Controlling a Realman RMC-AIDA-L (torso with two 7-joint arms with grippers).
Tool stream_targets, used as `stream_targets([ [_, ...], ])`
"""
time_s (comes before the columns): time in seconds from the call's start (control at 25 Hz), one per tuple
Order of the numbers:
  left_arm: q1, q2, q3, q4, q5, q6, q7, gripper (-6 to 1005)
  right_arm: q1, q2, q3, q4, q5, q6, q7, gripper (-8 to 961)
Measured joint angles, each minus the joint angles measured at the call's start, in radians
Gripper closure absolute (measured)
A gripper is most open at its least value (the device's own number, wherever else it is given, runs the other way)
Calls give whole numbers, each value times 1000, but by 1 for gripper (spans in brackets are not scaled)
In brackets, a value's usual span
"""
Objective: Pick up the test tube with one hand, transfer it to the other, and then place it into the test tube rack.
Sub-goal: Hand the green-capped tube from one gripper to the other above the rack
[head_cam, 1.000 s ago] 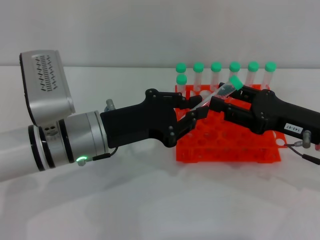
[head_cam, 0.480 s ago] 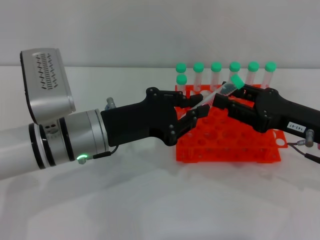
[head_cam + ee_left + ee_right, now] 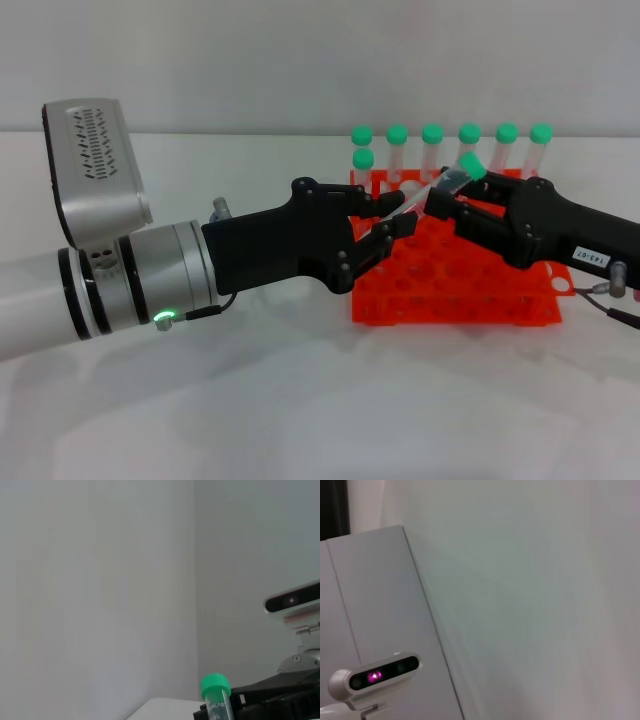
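The slim clear tube (image 3: 445, 183), round green cap up and away from the left hand (image 3: 385, 228), slants between both hands' black fingers; right hand (image 3: 450, 207) grips it above the orange rack (image 3: 455, 290).

Head view: bright, even, diffuse light. Table (image 3: 300, 420) is near white with only soft grey shadows, one faint band under the silver forearm and another below the orange rack (image 3: 455, 290). No hard glare; a mild sheen on the silver forearm housing. The black tools read as dark masses with little surface detail. Focus is acceptable across the frame, slightly soft overall.

Left wrist view: flat grey wall, low contrast, the green cap (image 3: 215, 685) soft at close range.

Right wrist view: pale and washed, smooth gradient, dark strip in one corner.
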Motion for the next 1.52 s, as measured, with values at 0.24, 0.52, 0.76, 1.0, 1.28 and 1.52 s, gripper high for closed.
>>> stream_targets([
  [0.24, 0, 0, 0, -2, 0, -8, -2, 805, 3, 1, -2, 0, -2, -16, -3, 577],
  [0.52, -2, -1, 7, -2, 0, -14, -3, 805, 2, 3, -4, 1, -6, -26, -4, 636],
  [0.76, -2, -2, 22, -2, 0, -14, -3, 804, 2, 4, -4, 1, -6, -20, -4, 632],
  [1.0, -4, -1, 24, 0, 0, -14, -3, 804, -4, 3, -4, 1, -5, -25, -17, 614],
  [1.28, -12, -1, 24, 0, 0, -14, -3, 804, -5, 4, -4, 0, -2, -25, -21, 414],
  [1.52, -14, -3, 23, 0, 0, -14, -3, 804, 0, 5, -4, 0, -1, -25, -28, 347],
])
